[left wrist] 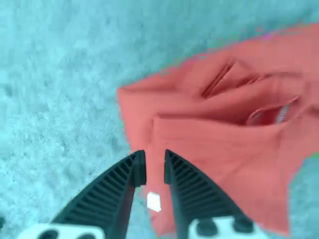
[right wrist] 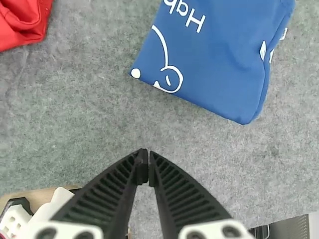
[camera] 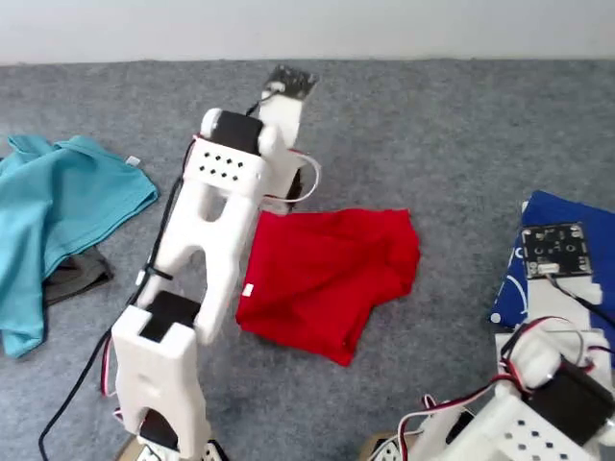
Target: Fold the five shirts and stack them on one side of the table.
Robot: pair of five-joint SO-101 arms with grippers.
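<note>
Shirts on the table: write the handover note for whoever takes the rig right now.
Left tool: slightly open, empty, over the red shirt's edge.
Right tool: shut, empty, near the blue shirt.
Done: blue shirt folded, on the right arm's side.
To do: red shirt loosely bunched in the middle; teal shirt unfolded on the left side, over a dark grey garment. No stack yet.

A red shirt [camera: 327,274] lies rumpled and partly folded in the middle of the worktop [camera: 461,134]. A blue shirt [right wrist: 219,55] with white print lies neatly folded at the right edge. At the left, a teal shirt [camera: 58,211] lies loosely spread over a dark grey garment [camera: 75,274].
</note>
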